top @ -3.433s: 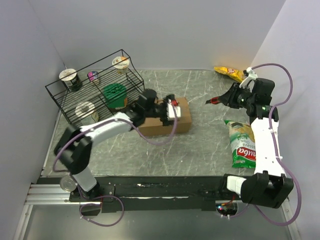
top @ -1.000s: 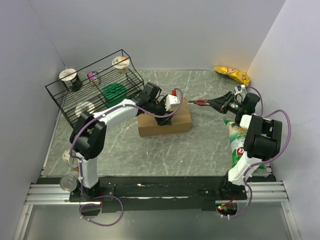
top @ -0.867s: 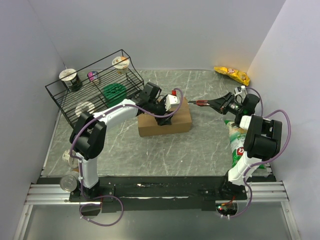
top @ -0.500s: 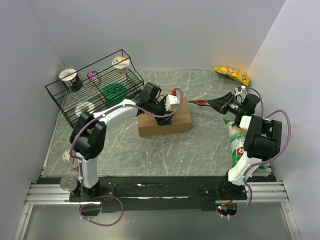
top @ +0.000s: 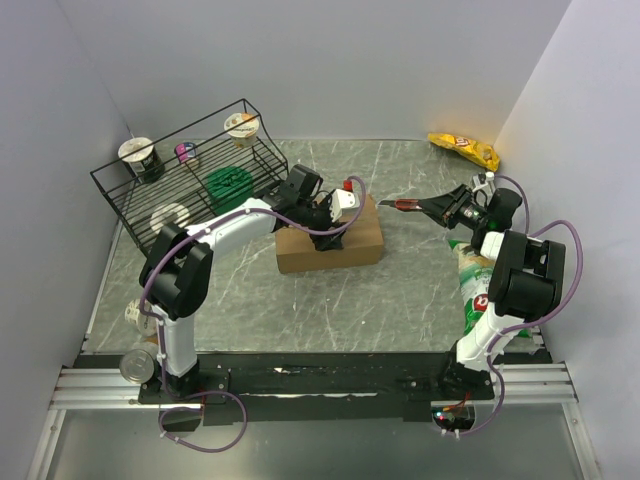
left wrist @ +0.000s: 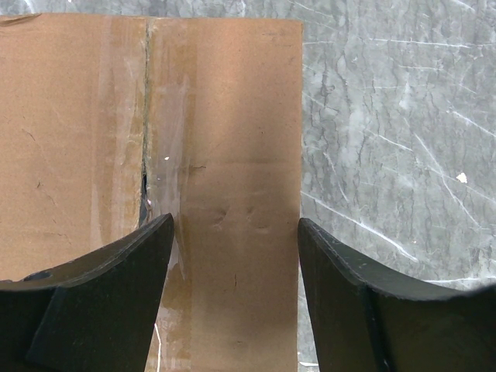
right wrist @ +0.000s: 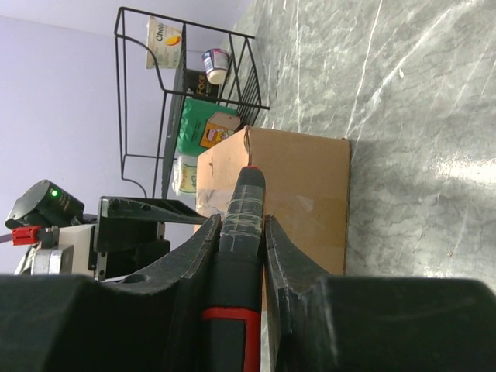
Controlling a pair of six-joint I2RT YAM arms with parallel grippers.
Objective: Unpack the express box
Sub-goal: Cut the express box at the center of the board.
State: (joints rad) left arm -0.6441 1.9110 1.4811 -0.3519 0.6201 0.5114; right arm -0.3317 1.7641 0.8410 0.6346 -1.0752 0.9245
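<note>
One express box (top: 325, 255), left claw (left wrist: 234, 225) spread above, right claw (right wrist: 239, 230) gripping one cutter (right wrist: 241, 200)

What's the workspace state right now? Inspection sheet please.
Surface: grey marbled table, no spills seen.
Job's things: express box mid-table, flaps closed, clear tape over the seam.
Clutter: wire rack holding cups, green snack bag, yellow snack bag, tin by the left base.
Claws: left claw open over the box top; right claw shut on a red-and-black tool, aimed at the box, not touching.
Cables: purple cable looping on each arm.
Surroundings: plain walls; nothing else seen.
</note>
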